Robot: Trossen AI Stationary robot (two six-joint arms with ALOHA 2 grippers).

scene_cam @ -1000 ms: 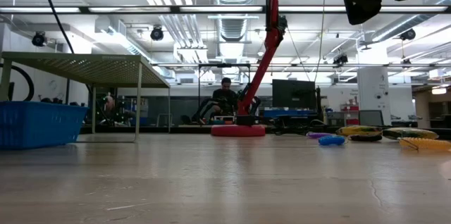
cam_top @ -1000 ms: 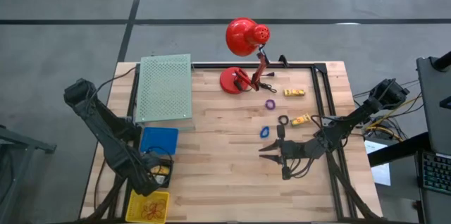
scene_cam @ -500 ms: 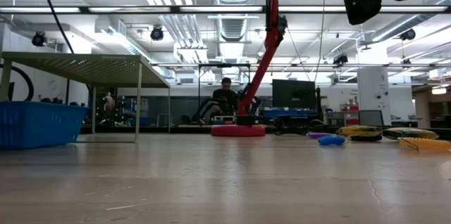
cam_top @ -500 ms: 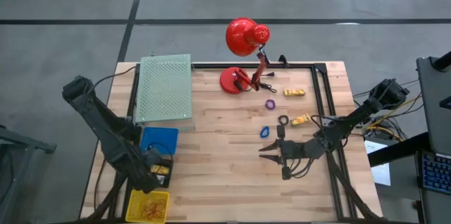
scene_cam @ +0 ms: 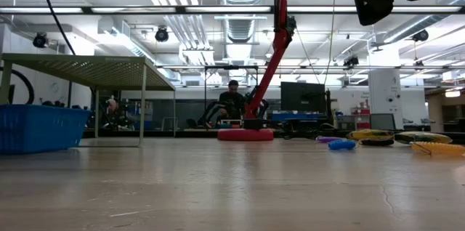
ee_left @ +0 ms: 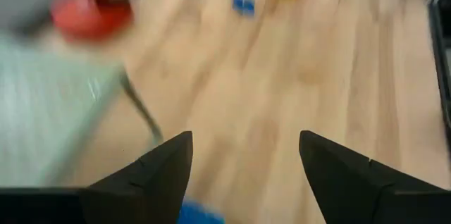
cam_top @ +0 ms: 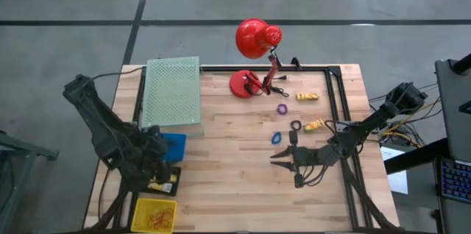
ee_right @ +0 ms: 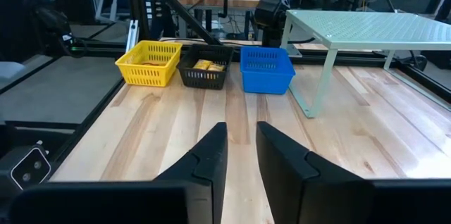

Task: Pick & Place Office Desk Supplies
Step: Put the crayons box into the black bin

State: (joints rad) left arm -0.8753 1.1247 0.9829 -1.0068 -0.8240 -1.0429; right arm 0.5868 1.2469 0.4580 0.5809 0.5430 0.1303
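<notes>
Seems to be the pause between two picks, with nothing held anywhere. Over by the black basket (cam_top: 163, 180), between the blue basket (cam_top: 171, 143) and the yellow basket (cam_top: 154, 214): the left gripper (cam_top: 157, 166), jaws wide apart and empty. Near the middle of the surface (cam_top: 228, 160): the right gripper (cam_top: 278, 157), jaws only a little apart, nothing between them.

Next, probably: go down on one small loose thing, open wide enough to fit around it, close gently, then carry it to a basket.

Just beside the right jaws, toward the lamp side: the blue ring (cam_top: 277, 137). A bit farther that way: the black ring (cam_top: 296, 125) and the purple ring (cam_top: 282, 108), with two yellow pieces (cam_top: 315, 124) close by. All flat on the surface, well apart from the left jaws.
</notes>
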